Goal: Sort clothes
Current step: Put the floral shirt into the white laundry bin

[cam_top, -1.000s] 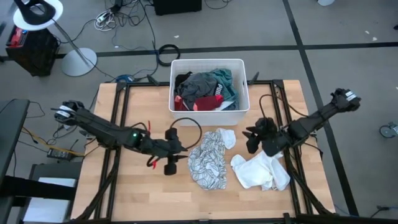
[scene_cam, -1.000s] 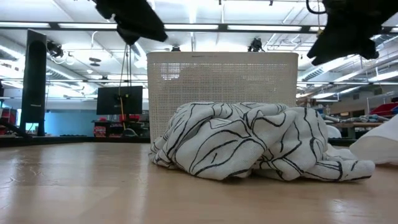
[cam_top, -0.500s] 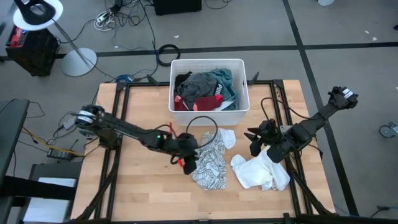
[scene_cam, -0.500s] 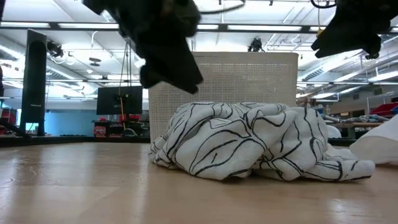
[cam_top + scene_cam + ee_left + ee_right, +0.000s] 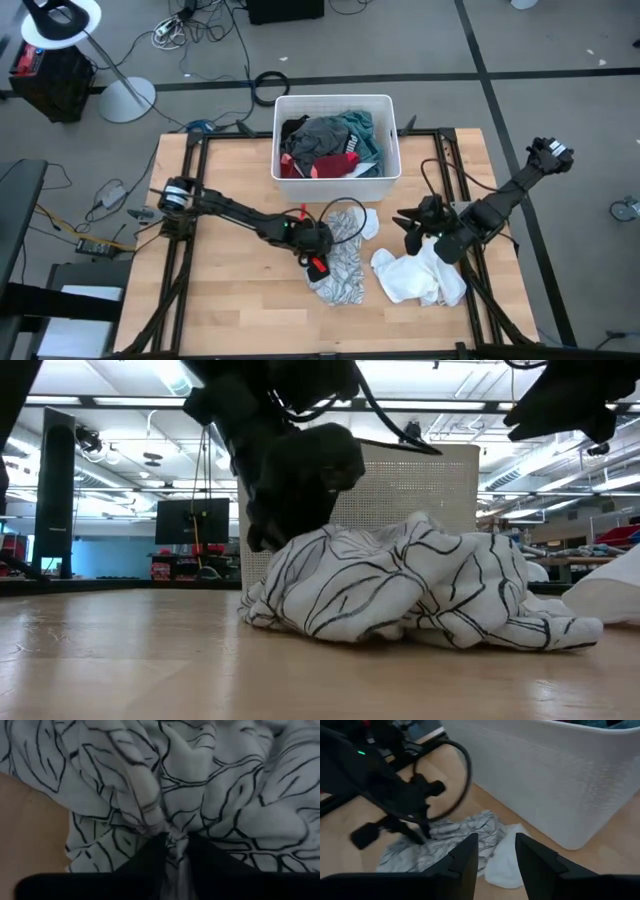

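**Left fingers pinched on the patterned cloth**

The left gripper (image 5: pixel 172 851) sits on the white black-lined cloth (image 5: pixel 340 262) in the middle of the bench (image 5: pixel 220 300), its fingers (image 5: pixel 145 860) closed narrow on a gathered fold. The cloth lies just in front of the white bin (image 5: pixel 385 140), which holds the other clothes (image 5: pixel 330 145). The fold bunches straight ahead of the fingers, so a lift should pull upward from there. The right gripper (image 5: pixel 496 855) hovers above the plain white garment (image 5: pixel 420 275) beside it, fingers apart and holding nothing. The left arm is plainly the nearer one.
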Controlling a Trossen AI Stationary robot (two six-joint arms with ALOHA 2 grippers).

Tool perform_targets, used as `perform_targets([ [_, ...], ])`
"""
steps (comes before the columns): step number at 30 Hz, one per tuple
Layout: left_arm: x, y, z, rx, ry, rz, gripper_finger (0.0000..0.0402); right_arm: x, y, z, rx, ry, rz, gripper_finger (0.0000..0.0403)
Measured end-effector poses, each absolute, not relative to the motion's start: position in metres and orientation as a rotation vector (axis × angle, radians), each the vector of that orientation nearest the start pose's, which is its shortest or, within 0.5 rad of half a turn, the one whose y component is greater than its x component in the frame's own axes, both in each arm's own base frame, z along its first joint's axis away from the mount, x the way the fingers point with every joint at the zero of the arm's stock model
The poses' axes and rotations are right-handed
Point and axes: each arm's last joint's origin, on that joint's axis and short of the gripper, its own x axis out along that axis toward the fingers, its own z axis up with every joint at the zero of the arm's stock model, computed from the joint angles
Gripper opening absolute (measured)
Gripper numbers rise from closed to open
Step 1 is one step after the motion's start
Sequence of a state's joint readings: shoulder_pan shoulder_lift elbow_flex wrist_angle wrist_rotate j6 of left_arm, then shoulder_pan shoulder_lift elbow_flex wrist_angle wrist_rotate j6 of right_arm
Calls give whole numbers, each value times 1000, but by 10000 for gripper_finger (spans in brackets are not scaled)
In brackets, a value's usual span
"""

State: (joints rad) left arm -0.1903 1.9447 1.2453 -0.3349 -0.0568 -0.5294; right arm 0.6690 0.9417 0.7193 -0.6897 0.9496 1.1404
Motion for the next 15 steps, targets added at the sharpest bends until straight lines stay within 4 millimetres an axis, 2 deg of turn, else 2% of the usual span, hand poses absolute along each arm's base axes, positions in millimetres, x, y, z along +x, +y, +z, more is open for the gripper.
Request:
perform_targets([
  [3,386,-72,155,-322,1021,141,21,145,91,256,433,366,-533,130],
  [7,387,-72,167,-310,994,127,6,141,97,256,433,346,-510,130],
  [11,390,-73,196,-258,976,111,3,138,104,255,425,333,-495,130],
  [15,390,-72,235,-177,946,126,2,136,109,252,414,328,-484,130],
])
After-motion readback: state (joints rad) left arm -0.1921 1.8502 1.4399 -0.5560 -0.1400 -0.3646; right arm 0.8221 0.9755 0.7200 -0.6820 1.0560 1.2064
